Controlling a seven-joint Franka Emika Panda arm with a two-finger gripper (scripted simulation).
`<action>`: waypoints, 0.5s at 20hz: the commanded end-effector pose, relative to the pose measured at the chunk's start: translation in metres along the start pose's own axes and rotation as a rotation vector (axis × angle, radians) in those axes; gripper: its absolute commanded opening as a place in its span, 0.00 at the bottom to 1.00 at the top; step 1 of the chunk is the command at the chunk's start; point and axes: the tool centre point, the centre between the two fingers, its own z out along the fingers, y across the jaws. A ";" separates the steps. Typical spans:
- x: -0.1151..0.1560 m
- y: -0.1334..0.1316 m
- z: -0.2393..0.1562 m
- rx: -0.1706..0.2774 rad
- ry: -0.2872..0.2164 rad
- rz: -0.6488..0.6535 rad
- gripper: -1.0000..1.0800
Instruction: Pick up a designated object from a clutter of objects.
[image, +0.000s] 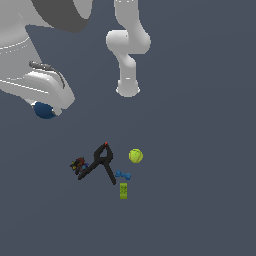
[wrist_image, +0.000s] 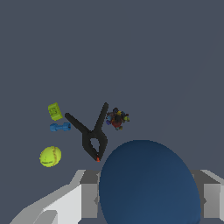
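The dark blue ball (wrist_image: 148, 183) fills the near part of the wrist view, held between the two grey fingers (wrist_image: 87, 197). In the exterior view the ball (image: 45, 110) peeks out under the white hand at the exterior view's left, high above the floor. My gripper (image: 47, 109) is shut on it. The rest of the clutter lies below on the floor: a black clamp with orange tip (image: 100, 162), a yellow-green tennis ball (image: 135, 156), a green block (image: 123, 190), a bright blue bone-shaped piece (image: 123, 175) and a dark multicoloured toy (image: 78, 165).
The arm's white base (image: 128, 89) stands behind the clutter. In the wrist view the clamp (wrist_image: 89, 133), tennis ball (wrist_image: 50, 156), green block (wrist_image: 54, 111), blue piece (wrist_image: 60, 127) and toy (wrist_image: 117, 118) lie together on the grey floor.
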 end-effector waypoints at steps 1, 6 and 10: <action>-0.003 0.002 -0.011 0.000 -0.001 0.000 0.00; -0.004 0.002 -0.017 -0.001 -0.001 -0.001 0.00; -0.003 0.002 -0.013 -0.001 -0.001 -0.001 0.00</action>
